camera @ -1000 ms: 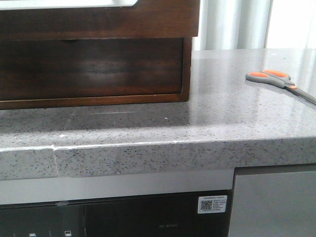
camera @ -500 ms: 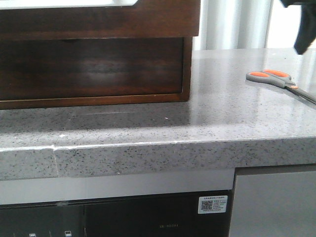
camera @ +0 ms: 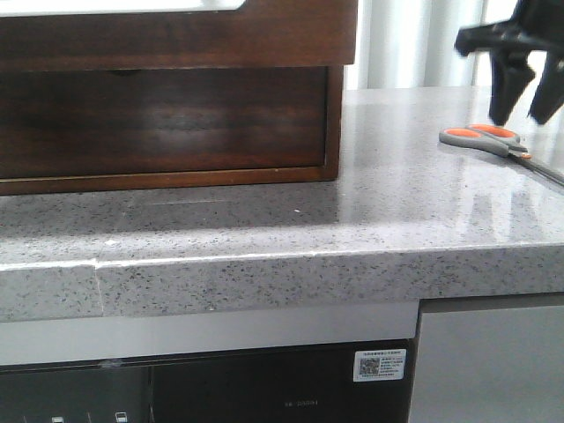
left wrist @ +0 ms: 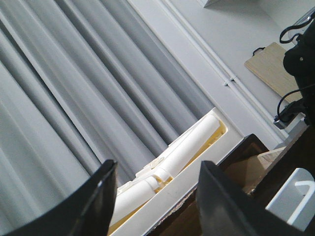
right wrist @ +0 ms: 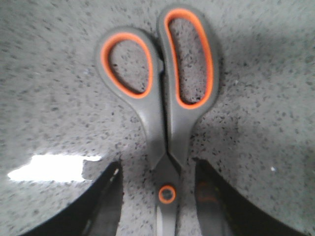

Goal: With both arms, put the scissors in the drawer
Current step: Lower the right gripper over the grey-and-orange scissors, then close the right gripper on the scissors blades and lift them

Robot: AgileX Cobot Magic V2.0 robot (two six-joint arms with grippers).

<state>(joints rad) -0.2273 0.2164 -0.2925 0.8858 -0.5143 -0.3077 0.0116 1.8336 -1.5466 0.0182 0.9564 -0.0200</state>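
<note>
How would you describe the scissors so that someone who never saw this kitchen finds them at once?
Start at the grey speckled countertop and go right, away from the dark wooden cabinet. Near the right edge lie the scissors, flat, below the open black right end effector. Their grey handles with orange-lined loops are the only bright colour on the stone.

- A kitchen, most likely in a home or a mock-up of one.
- A speckled grey stone countertop runs across the middle of the front view.
- Under it, lower left, a dark glass appliance with a label sticker.
- A dark wood cabinet sits upper left.
- Grey curtains fill the left side of the left wrist view.
</note>
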